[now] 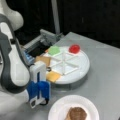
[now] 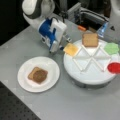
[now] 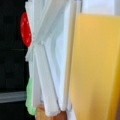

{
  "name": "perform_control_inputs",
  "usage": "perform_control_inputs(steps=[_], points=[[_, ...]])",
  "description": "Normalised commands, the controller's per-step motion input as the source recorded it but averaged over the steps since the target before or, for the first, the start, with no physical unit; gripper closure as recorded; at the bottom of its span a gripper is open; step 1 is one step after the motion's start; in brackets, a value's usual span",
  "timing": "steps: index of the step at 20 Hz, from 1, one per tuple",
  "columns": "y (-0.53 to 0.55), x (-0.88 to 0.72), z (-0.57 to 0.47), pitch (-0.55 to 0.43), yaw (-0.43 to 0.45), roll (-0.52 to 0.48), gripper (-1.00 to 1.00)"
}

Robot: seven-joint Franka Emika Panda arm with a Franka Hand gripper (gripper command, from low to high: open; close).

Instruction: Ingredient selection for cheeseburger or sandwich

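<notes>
2 pieces are already on the white paper plate [image 2: 25, 82]: a tan bread slice [image 2: 32, 73] with the round dark-brown patty [image 2: 40, 75] lying on top of it, a small stack well inside the rim. In a front view the same stack shows at the bottom edge, patty [image 1: 77, 113] up.

Now the gripper [image 2: 53, 50] hangs just beside the round white divided tray [image 2: 82, 77], on its plate-facing side, fingers pointing nearly sideways toward the tray. Right next to it, the yellow cheese slice [image 2: 71, 49] lies in the nearest compartment, its corner poking over the tray rim. The wrist view is filled with that cheese slice [image 3: 97, 67], with the white dividers beside it, so the camera is very close to it. The fingers are spread wide open; nothing visible sits between them.

1 more bread slice [image 2: 90, 39] waits in a far compartment, with a green piece [image 2: 111, 48] and a red piece [image 2: 114, 67] in others.

My read: cheese is the step in hand. It is thin and flat, so the overhanging corner looks like the best place to pinch. The dividers [image 2: 91, 58] crowd the rest of it, so coming in from outside the rim seems the safer line. A shallow grip could let it slip, and dragging it could bump the tray.
</notes>
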Motion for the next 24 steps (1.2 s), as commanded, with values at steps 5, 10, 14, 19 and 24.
perform_control_inputs(steps=[5, 10, 14, 19, 24], points=[[-0.15, 0.36, -0.13, -0.037, 0.111, 0.215, 1.00], [-0.12, 0.35, -0.13, -0.027, 0.116, 0.214, 1.00], [-0.12, 0.34, -0.11, -0.016, 0.115, 0.206, 1.00], [-0.13, 0.33, -0.09, -0.003, 0.120, 0.206, 1.00], [-0.22, 0.31, 0.01, 0.049, 0.139, 0.192, 1.00]])
